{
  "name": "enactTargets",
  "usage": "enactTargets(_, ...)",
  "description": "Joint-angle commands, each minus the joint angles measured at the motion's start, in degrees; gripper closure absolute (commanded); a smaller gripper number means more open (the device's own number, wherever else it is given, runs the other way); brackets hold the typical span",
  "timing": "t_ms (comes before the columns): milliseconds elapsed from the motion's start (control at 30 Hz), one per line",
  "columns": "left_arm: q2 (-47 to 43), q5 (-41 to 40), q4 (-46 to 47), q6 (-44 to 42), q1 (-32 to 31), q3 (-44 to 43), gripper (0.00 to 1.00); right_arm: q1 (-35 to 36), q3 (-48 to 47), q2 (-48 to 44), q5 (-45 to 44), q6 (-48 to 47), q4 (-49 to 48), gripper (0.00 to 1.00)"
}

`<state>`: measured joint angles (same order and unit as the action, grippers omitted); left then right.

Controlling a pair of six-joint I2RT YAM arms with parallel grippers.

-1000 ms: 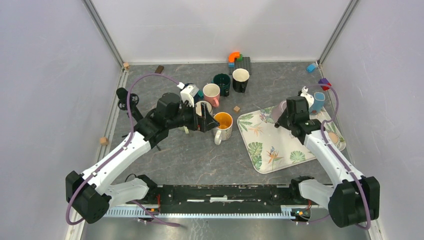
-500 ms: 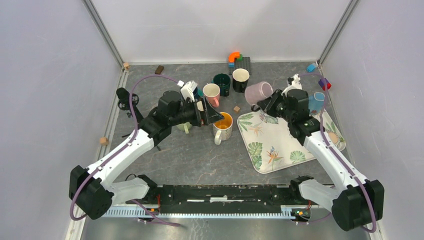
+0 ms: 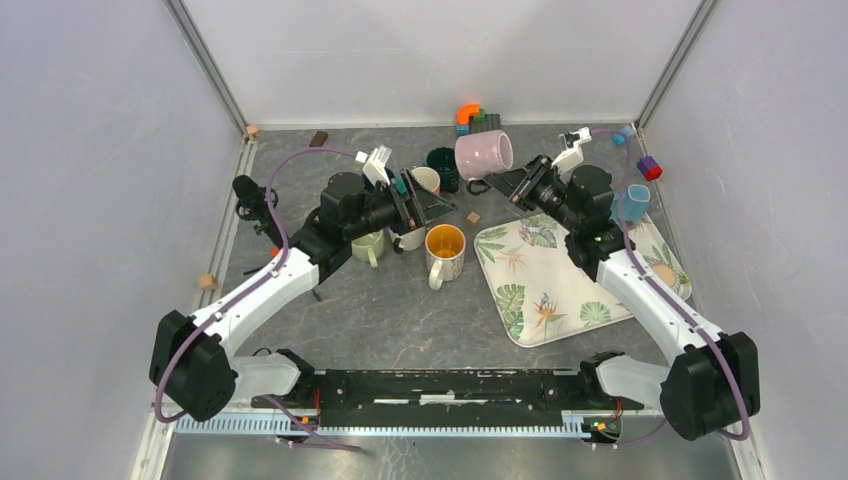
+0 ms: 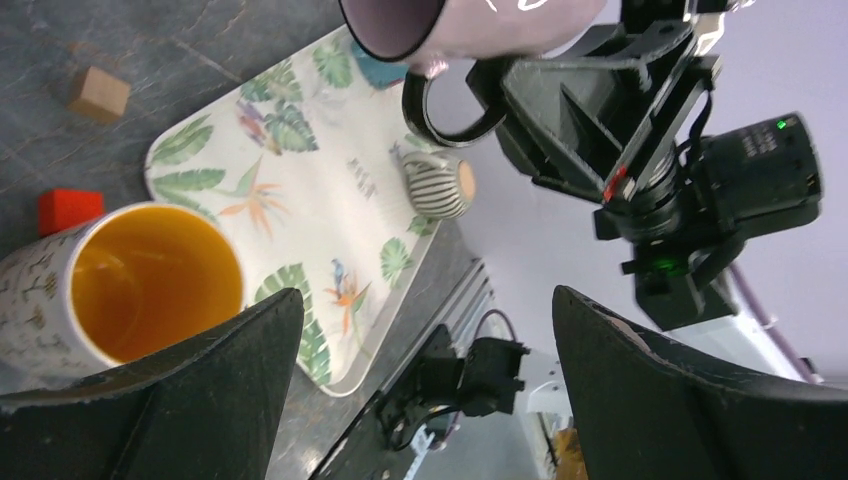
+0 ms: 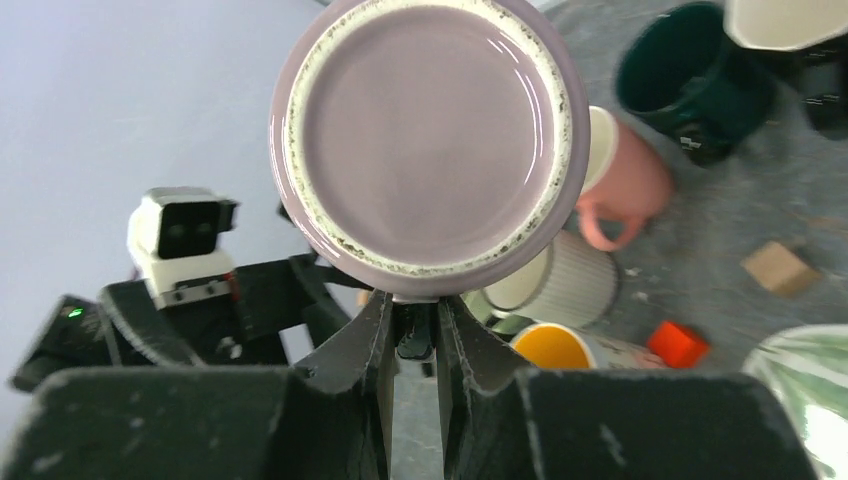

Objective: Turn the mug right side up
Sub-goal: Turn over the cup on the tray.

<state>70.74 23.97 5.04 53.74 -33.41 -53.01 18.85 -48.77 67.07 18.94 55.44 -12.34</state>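
The left hand point(image 4: 427, 294) hangs with its jaws spread wide and holds nothing. A yellow-lined mug point(image 4: 150, 285) stands upright on the surface point(image 3: 400, 310) just under it. I judge this hand is standing by to steady or receive. Beyond its fingertips, clear of the surface, the lilac mug point(image 3: 483, 155) lies on its side in mid-air. Its mouth is turned toward the left hand, and its glossy base with a rough pale ring faces the right hand point(image 5: 414, 300). That hand is pinched tight on the mug's dark-looking handle point(image 4: 445, 110), a hold that probably lets 1 wrist roll bring the mouth up. Below and behind the right hand lies the leaf-print tray point(image 3: 560, 300).
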Motion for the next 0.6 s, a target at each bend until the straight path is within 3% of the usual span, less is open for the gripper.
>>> enactTargets(0, 1.4, 1.4, 10.5, 7.4, 0.7, -2.0, 0.0, 1.4, -3.3, 0.2, 5.0, 7.6, -18.6, 1.0)
enactTargets(333, 4.7, 3.1, 20.8, 14.1, 1.6, -1.9, 0.06, 4.1, -1.7, 3.4, 8.3, 15.0, -29.6, 1.0)
enactTargets(533, 5.6, 3.2, 25.2, 16.5, 1.9, -1.3, 0.17, 5.5, -1.6, 4.8, 9.1, 17.3, -32.9, 1.0)
enactTargets(567, 5.8, 3.3, 27.4, 17.4, 2.1, -1.2, 0.28, 6.1, -1.7, 5.0, 9.0, 17.4, -33.2, 1.0)
